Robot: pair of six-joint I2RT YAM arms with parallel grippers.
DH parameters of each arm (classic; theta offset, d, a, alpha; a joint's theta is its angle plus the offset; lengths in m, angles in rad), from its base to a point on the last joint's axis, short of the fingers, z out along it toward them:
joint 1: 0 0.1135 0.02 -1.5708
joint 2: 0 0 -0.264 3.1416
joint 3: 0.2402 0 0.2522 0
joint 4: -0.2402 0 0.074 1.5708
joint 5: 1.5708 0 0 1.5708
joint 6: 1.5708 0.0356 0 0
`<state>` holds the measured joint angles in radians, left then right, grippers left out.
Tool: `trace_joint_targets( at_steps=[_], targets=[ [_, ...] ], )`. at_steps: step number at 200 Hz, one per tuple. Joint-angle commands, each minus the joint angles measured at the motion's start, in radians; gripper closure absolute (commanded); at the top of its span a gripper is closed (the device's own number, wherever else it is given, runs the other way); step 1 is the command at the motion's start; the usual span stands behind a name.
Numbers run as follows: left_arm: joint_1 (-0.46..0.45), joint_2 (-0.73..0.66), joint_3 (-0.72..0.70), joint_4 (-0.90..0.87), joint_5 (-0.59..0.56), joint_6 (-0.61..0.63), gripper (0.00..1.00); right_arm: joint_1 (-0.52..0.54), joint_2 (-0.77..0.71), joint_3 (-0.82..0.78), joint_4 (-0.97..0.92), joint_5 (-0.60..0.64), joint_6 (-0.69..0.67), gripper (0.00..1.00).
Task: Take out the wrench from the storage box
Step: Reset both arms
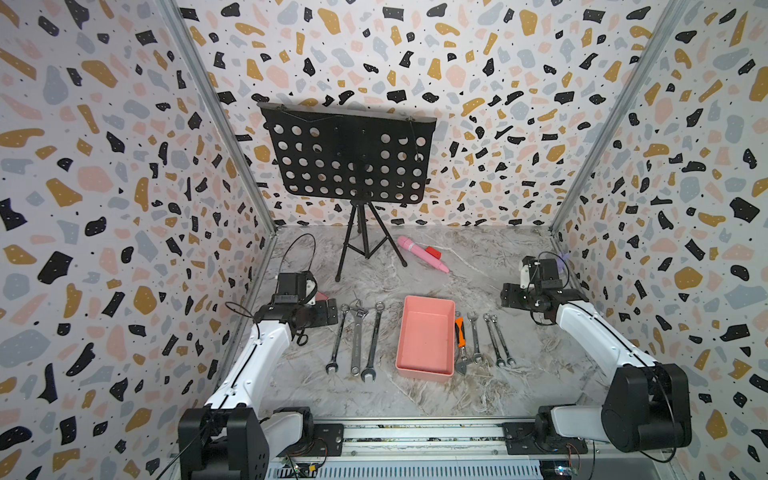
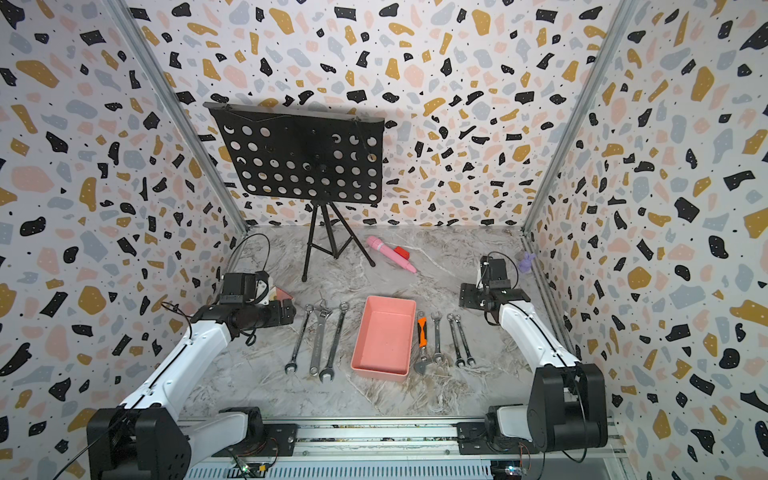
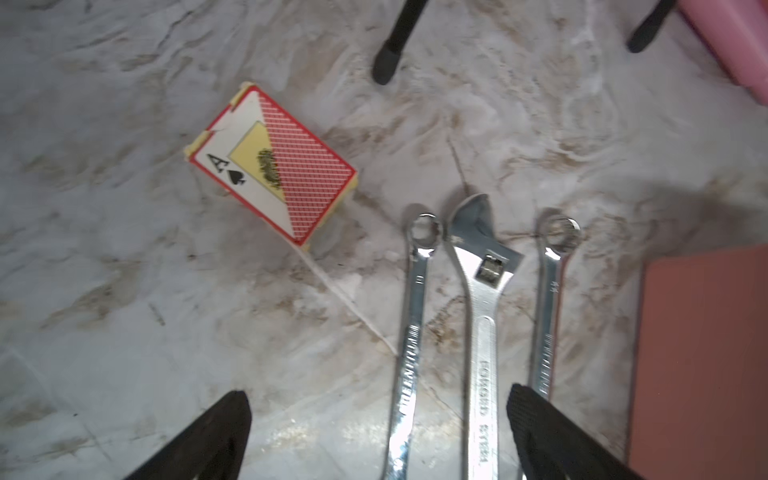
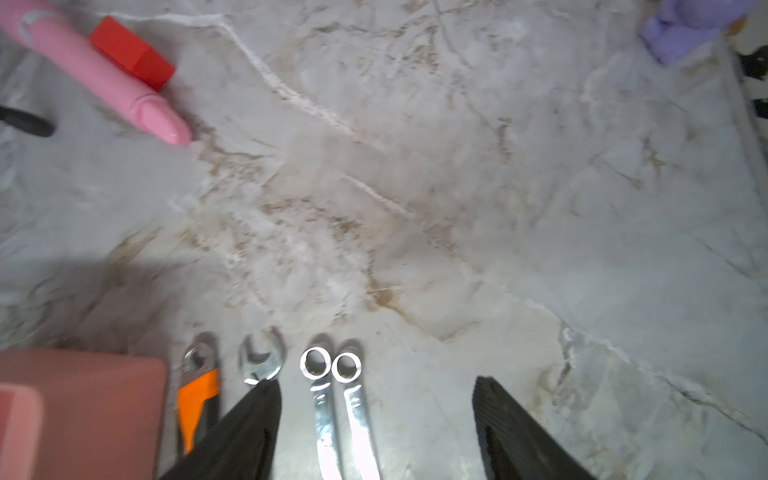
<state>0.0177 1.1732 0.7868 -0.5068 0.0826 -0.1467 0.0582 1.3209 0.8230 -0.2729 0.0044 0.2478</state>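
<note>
Top view shows shallow salmon-pink storage box (image 1: pixel 426 332), rounded corners; left gripper (image 3: pixel 379 397) and right gripper (image 4: pixel 378 385) spread apart.

We see only a corner of the storage box (image 4: pixel 83 411) in the right wrist view; beside it the orange-handled wrench (image 4: pixel 198 399) and three steel wrenches (image 4: pixel 322 415) run off the frame. Across the box, the left arm (image 1: pixel 257 357) hides most of the card pack (image 1: pixel 322 296)
</note>
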Motion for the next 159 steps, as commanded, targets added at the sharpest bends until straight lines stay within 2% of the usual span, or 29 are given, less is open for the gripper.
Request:
trace_joint_targets(
  at_steps=[1, 19, 34, 44, 65, 87, 159],
  targets=[
    [0.014, 0.037, 0.013, 0.267, -0.108, 0.028, 0.0, -0.062, -0.019, -0.125, 0.362, 0.077, -0.037, 0.14],
    [0.014, 0.095, -0.017, 0.42, -0.171, 0.001, 0.0, -0.094, 0.002, -0.207, 0.56, 0.126, -0.074, 0.05],
    [0.014, 0.126, -0.076, 0.567, -0.174, 0.001, 0.0, -0.106, 0.037, -0.246, 0.664, 0.188, -0.103, 0.0],
    [0.015, 0.142, -0.121, 0.661, -0.19, 0.013, 0.0, -0.13, 0.05, -0.231, 0.621, 0.185, -0.096, 0.0],
    [0.014, 0.152, -0.168, 0.78, -0.221, 0.029, 0.0, -0.154, 0.054, -0.283, 0.698, 0.162, -0.074, 0.0],
    [0.014, 0.188, -0.111, 0.74, -0.186, 0.054, 0.0, -0.156, 0.087, -0.32, 0.766, 0.152, -0.073, 0.0],
    [0.014, 0.185, -0.131, 0.756, -0.122, 0.06, 0.0, -0.157, 0.076, -0.325, 0.78, 0.108, -0.099, 0.0]
  ],
)
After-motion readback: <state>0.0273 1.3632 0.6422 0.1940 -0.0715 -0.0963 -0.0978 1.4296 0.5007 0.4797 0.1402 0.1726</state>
